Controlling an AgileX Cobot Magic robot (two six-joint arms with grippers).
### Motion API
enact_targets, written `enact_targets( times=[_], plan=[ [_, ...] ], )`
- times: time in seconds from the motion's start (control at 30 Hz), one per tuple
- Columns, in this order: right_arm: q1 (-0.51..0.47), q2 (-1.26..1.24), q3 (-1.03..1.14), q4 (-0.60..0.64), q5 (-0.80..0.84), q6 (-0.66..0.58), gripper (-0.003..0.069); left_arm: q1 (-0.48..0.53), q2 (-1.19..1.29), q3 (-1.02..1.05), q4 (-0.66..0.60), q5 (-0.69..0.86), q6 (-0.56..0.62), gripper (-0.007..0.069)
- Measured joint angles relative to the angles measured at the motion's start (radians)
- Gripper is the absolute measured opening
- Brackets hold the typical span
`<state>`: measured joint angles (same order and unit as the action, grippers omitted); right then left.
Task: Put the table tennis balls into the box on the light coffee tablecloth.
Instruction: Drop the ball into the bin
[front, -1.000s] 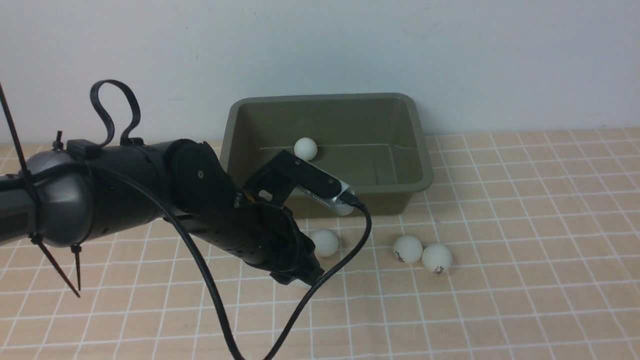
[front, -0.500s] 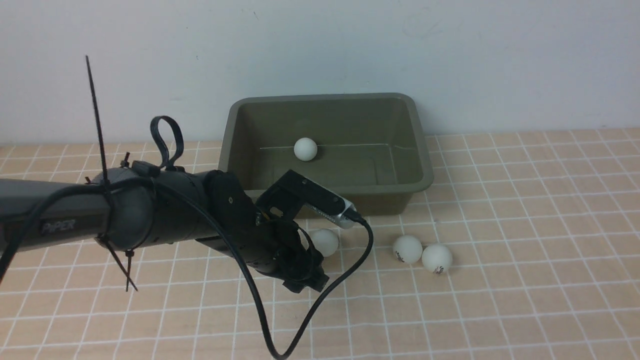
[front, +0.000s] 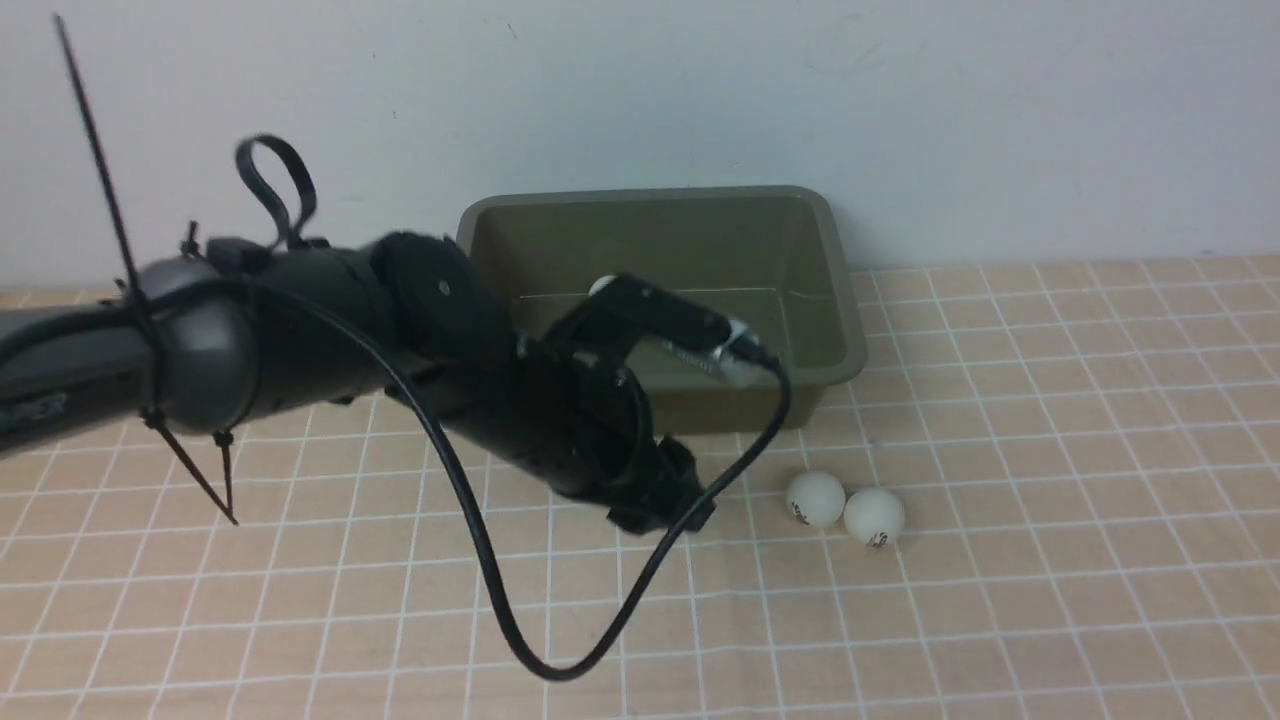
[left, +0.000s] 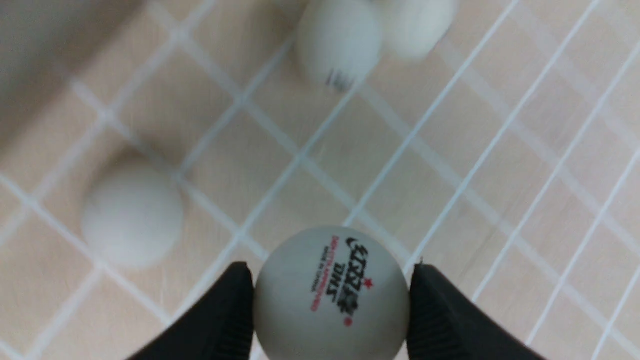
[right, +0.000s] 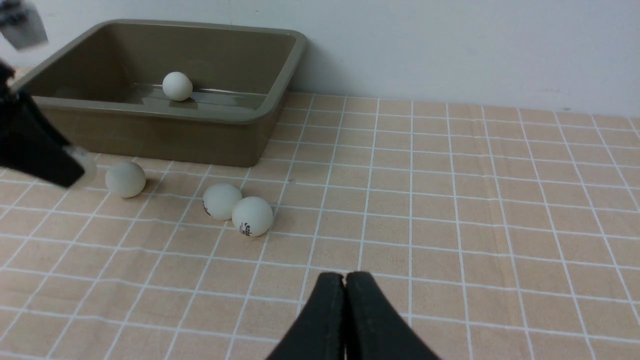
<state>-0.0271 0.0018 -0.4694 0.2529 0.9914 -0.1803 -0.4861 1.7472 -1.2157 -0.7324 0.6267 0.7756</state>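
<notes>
Front view: left arm (front: 470, 360) motion-blurred; ball inside box (front: 600, 284) mostly hidden behind it. Left wrist view: held ball (left: 332, 295) cut off by edge; other balls (left: 133, 215) blurred. Right wrist view: left gripper (right: 37, 135) blurred, cut off by edge.

The left arm (front: 330, 330) is stretched inward from the left side, and its wrist is bent downward. The left jaws (left: 331, 305) are held low above the tabletop, closed from both sides upon one round ball (left: 331, 295). By the front view, the arm is shown slightly blurred. The right jaws (right: 351, 280) are kept shut, their two tips placed together, with nothing gripped.
</notes>
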Motion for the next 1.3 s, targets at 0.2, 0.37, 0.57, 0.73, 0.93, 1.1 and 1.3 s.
enact_targets(
  times=[0.2,0.37,0.57,0.73,0.93,1.1,1.3],
  plan=[
    [0.0,0.0,0.0,-0.005,0.0,0.0,-0.0015,0.066,0.051,-0.152,-0.036,-0.062,0.069,0.0312],
    [0.0,0.0,0.0,-0.006,0.0,0.0,-0.0015,0.133,0.214,-0.296,-0.028,-0.047,0.194,0.0312],
    [0.0,0.0,0.0,-0.007,0.0,0.0,-0.0015,0.168,0.323,-0.436,-0.008,0.059,0.144,0.0399],
    [0.0,0.0,0.0,-0.007,0.0,0.0,-0.0015,0.197,0.297,-0.541,0.089,0.202,-0.123,0.0387],
    [0.0,0.0,0.0,-0.007,0.0,0.0,-0.0015,0.198,0.22,-0.666,0.26,0.539,-0.415,0.0182],
    [0.0,0.0,0.0,-0.015,0.0,0.0,-0.0015,0.154,0.194,-0.668,0.287,0.599,-0.468,-0.0029],
    [0.0,0.0,0.0,-0.019,0.0,0.0,-0.0015,0.04,0.086,-0.46,0.351,0.597,-0.497,-0.0069]
  ],
)
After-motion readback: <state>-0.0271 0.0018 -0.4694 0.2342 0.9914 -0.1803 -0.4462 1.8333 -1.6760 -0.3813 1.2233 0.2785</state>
